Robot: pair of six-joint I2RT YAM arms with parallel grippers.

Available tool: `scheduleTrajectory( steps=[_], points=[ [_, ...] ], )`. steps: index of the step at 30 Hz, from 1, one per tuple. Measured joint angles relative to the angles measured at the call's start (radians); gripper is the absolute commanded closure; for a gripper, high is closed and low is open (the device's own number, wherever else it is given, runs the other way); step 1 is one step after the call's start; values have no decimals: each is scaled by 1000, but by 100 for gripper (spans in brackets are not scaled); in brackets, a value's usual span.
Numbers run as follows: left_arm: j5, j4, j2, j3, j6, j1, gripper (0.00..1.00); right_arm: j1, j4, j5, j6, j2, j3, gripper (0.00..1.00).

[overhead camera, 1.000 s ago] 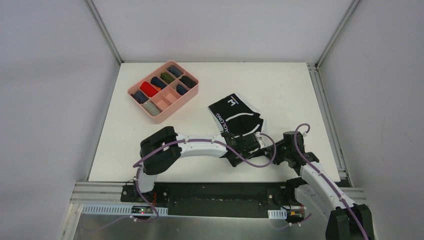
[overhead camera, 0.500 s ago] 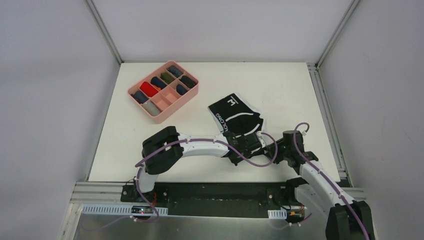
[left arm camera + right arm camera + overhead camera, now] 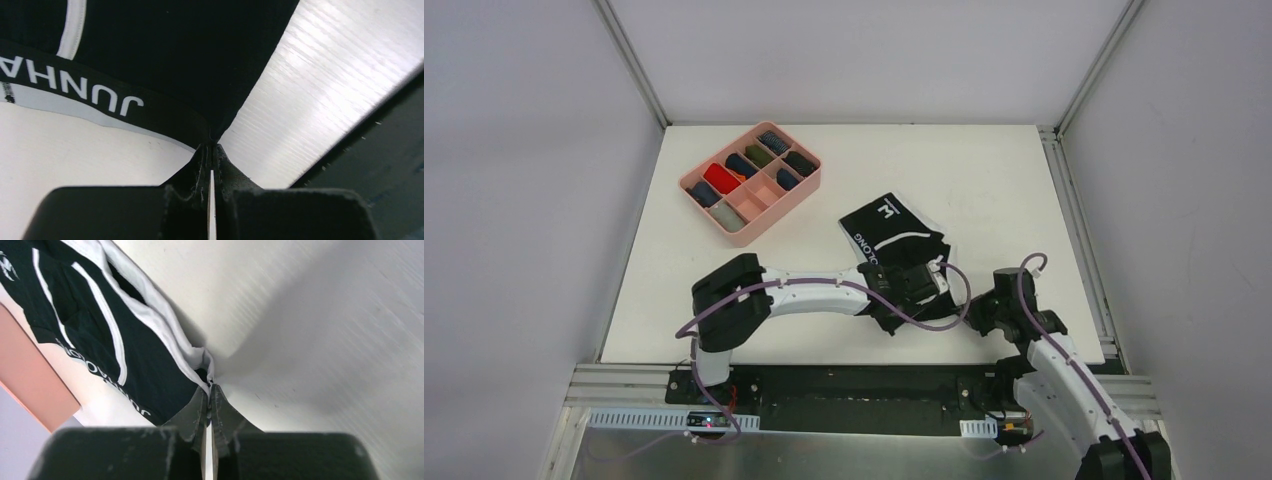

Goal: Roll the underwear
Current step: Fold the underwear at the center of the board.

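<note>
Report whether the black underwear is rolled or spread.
Spread, not rolled: the black underwear lies flat on the table, left gripper and right gripper pinching its near edge.

The underwear (image 3: 892,232) is seen as soft, matt cloth. The counter (image 3: 984,170) is shown smooth and matt, the tray (image 3: 784,208) as smooth plastic, and the left fingers (image 3: 192,185) as dark, matt, slightly rough plastic.
</note>
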Motion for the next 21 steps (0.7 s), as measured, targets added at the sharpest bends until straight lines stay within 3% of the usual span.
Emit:
scheduleTrajectory(
  steps=[10, 15, 21],
  points=[
    [137, -13, -190, -56, -174, -2, 100, 0, -300, -8, -34, -279, 115, 100],
    [153, -35, -275, -57, -244, -2, 100, 0, -338, -31, -54, -235, 233, 100],
    [141, -73, -323, -54, -298, 21, 100, 0, -277, -54, -85, -68, 369, 100]
  ],
)
